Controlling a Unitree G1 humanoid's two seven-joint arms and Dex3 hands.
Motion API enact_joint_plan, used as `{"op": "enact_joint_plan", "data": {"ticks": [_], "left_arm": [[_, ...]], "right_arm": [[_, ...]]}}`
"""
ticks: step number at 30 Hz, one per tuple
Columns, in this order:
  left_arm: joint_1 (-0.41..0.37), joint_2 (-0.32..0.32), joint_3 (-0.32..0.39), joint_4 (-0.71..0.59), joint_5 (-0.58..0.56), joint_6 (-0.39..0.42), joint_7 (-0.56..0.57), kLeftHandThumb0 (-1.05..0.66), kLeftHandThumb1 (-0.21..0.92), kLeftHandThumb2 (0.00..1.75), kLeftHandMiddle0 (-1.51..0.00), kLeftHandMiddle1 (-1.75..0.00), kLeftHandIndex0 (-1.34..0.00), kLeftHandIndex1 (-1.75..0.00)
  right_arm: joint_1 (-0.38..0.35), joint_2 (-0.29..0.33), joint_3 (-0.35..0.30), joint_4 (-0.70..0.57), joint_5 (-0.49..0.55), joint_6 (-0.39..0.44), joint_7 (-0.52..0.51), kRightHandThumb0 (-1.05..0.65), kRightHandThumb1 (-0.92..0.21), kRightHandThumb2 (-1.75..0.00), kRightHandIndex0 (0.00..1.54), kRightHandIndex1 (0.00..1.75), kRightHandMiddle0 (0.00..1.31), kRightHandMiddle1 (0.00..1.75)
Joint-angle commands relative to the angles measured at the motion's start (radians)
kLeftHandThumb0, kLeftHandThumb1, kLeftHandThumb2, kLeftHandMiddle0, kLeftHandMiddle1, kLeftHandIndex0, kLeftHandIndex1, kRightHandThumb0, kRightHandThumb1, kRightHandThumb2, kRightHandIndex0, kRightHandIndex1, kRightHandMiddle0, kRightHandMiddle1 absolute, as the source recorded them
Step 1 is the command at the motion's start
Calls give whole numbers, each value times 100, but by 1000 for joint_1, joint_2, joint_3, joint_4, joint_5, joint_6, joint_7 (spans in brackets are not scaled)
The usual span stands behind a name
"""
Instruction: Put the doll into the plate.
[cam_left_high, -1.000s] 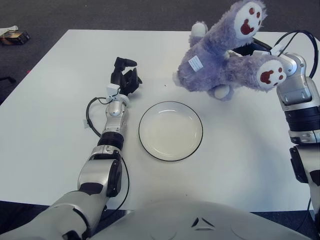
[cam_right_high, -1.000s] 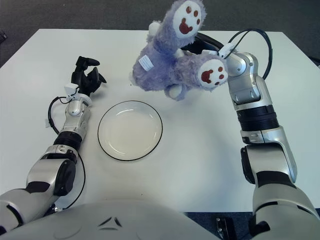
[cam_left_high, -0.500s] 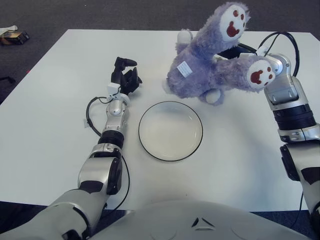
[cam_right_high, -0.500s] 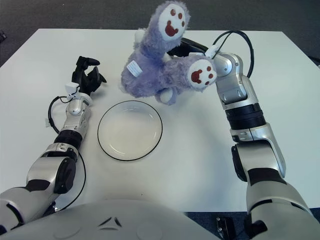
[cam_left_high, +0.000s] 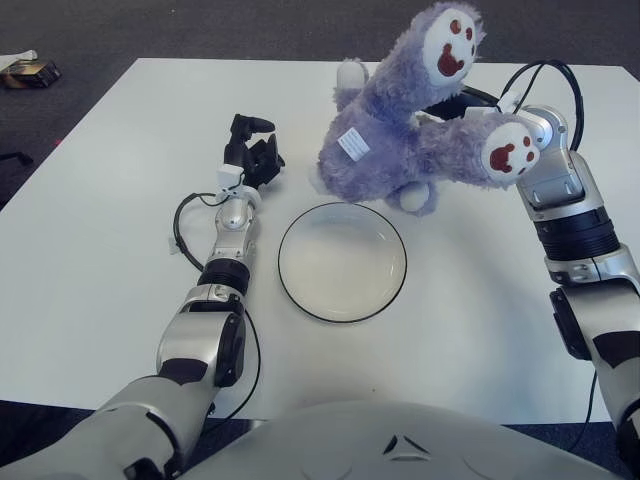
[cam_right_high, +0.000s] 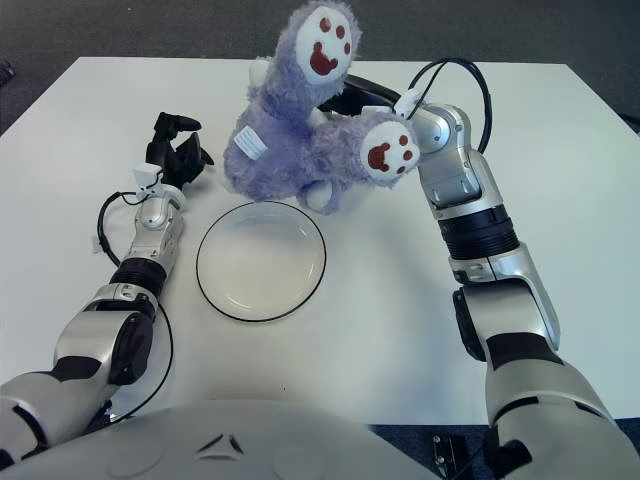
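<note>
A fluffy purple doll (cam_left_high: 405, 130) with white paws and red paw marks hangs upside down above the table, just beyond the far rim of the plate (cam_left_high: 342, 261). My right hand (cam_left_high: 478, 100) is shut on it from behind, mostly hidden by the fur. The plate is white with a dark rim and holds nothing. My left hand (cam_left_high: 252, 150) shows left of the plate, its dark fingers relaxed and holding nothing.
The white table (cam_left_high: 100, 250) reaches to dark carpet at the far edge. A black cable (cam_left_high: 545, 75) loops over my right wrist. A small object (cam_left_high: 25, 70) lies on the floor at the far left.
My right hand has carried the doll leftward and a little nearer, from the right of the plate to over its far rim. The left arm has not moved.
</note>
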Motion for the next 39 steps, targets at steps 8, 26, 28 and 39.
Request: {"op": "enact_joint_plan", "data": {"ticks": [8,26,28,39], "left_arm": [[66,-7,-3,56,15,-8,9,-37,75,74,-82,-175,-30,-175],[58,10,11,73,5,-11,-2,-37,74,75,-83,-175,-31,-175],[58,10,11,73,5,-11,-2,-37,74,75,-83,-175,-31,-175],[60,12,9,66,9,-5,4,-37,74,75,-82,-175,-31,-175]], "right_arm": [[-11,20,18,17,-5,-74,-17,0,-29,-133,62,169,43,175],[-15,79,63,82,89,-236,64,0,-33,-129,61,168,40,175],[-10,79,65,78,96,-241,73,0,-33,-129,61,167,40,175],[5,64,82,54,159,-269,167,0,-35,-125,62,164,38,175]]}}
